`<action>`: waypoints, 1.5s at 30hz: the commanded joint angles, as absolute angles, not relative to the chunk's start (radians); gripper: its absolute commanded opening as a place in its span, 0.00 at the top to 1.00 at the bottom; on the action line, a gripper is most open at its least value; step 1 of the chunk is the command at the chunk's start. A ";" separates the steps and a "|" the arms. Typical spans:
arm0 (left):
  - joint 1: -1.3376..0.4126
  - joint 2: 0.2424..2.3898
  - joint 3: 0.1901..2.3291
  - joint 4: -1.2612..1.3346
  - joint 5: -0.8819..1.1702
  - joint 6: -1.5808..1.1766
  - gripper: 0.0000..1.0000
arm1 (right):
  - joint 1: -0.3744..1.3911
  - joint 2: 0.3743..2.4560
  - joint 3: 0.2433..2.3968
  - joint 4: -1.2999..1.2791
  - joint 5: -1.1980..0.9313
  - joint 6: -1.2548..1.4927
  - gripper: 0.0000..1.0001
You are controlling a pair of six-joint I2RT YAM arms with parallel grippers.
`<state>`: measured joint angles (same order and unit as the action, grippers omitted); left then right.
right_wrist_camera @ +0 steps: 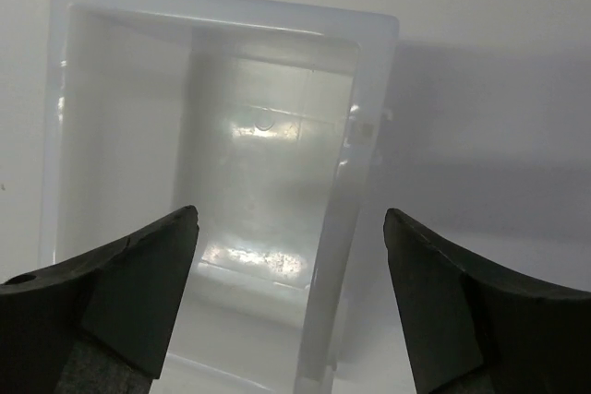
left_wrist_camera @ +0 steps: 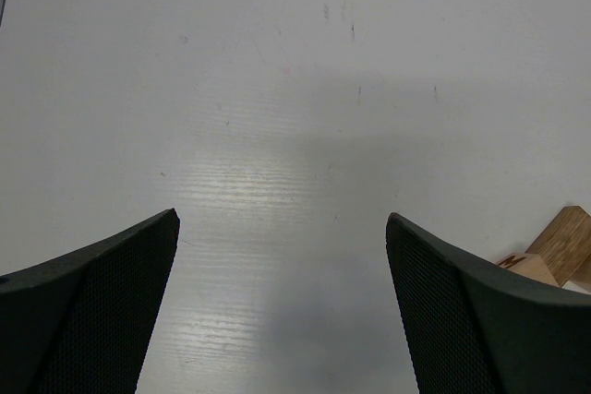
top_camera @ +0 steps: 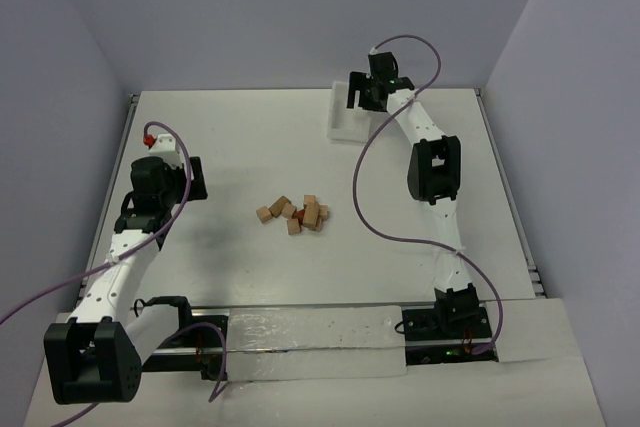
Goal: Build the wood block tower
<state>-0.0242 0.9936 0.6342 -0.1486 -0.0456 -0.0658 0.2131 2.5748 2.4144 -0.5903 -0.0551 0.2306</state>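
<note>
Light tan wooden blocks (top_camera: 292, 214), a few of them reddish-brown, lie heaped on a white table (top_camera: 250, 137) faintly flecked with small dark scuffs. The left arm (top_camera: 130, 247) and right arm (top_camera: 425, 132) are white with black joints, and purple cables (top_camera: 356, 187) loop along both. A small red fitting (top_camera: 149, 135) caps the left arm's wrist. Up close, the left gripper (left_wrist_camera: 282, 223) shows black fingers (left_wrist_camera: 92, 311) with a fine dotted mesh pattern; the right gripper (right_wrist_camera: 291, 219) has plain, dark grey-black fingers (right_wrist_camera: 120, 302). The tray (right_wrist_camera: 369, 136) is a milky, translucent white. The surrounding walls (top_camera: 300, 17) are pale lavender-grey.
</note>
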 commanded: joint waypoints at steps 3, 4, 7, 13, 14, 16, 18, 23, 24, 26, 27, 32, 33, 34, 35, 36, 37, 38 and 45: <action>-0.017 0.993 0.661 -0.150 0.002 -0.054 0.01 | 0.214 2.468 2.484 -0.580 -0.128 0.227 0.00; -0.017 0.990 0.669 -0.156 0.018 -0.048 0.01 | 0.215 2.439 2.478 -0.588 -0.137 0.219 0.00; -0.017 0.972 0.686 -0.161 0.094 -0.027 0.01 | 0.218 2.350 2.444 -0.608 -0.158 0.197 0.00; -0.019 0.961 0.755 -0.174 0.388 0.097 0.07 | 0.236 2.101 2.260 -0.670 -0.236 0.131 0.00; -0.020 0.964 0.764 -0.185 0.434 0.121 0.08 | 0.236 2.074 2.247 -0.675 -0.265 0.118 0.00; -0.028 0.969 0.790 -0.234 0.602 0.235 0.10 | 0.236 1.994 2.146 -0.705 -0.371 0.079 0.00; -0.058 0.980 0.811 -0.286 0.687 0.334 0.11 | 0.234 1.913 2.018 -0.730 -0.450 0.056 0.00; -0.158 1.092 0.898 -0.440 0.793 0.590 0.13 | 0.234 1.773 1.769 -0.743 -0.581 0.010 0.00; -0.192 1.119 0.920 -0.463 0.798 0.630 0.13 | 0.232 1.743 1.718 -0.741 -0.600 -0.002 0.00; -0.256 1.165 0.958 -0.499 0.793 0.690 0.14 | 0.220 1.700 1.644 -0.741 -0.632 -0.033 0.00; -0.298 1.182 0.967 -0.519 0.787 0.711 0.15 | 0.212 1.679 1.612 -0.743 -0.644 -0.039 0.00; -0.438 1.317 1.030 -0.540 0.722 0.825 0.16 | 0.136 1.648 1.586 -0.791 -0.708 -0.083 0.00; -0.463 1.335 1.040 -0.540 0.719 0.831 0.17 | 0.115 1.654 1.600 -0.817 -0.715 -0.088 0.00; -0.466 1.359 1.043 -0.540 0.719 0.837 0.17 | 0.112 1.654 1.602 -0.821 -0.717 -0.093 0.00; -0.496 1.401 1.074 -0.542 0.715 0.846 0.17 | 0.083 1.662 1.619 -0.852 -0.737 -0.103 0.00; -0.519 1.424 1.104 -0.548 0.711 0.854 0.17 | 0.068 1.666 1.629 -0.876 -0.751 -0.106 0.00; -0.532 1.447 1.118 -0.553 0.707 0.866 0.17 | 0.044 1.664 1.629 -0.884 -0.756 -0.111 0.00; -0.542 1.481 1.132 -0.558 0.702 0.887 0.17 | 0.033 1.659 1.627 -0.889 -0.758 -0.115 0.00; -0.607 1.604 1.205 -0.604 0.709 1.005 0.19 | -0.045 1.595 1.564 -0.889 -0.786 -0.137 0.00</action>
<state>-0.5781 1.5594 1.1369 -0.5567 0.6774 0.8862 -0.0118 1.6730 1.5792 -0.8646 -0.7318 -0.1063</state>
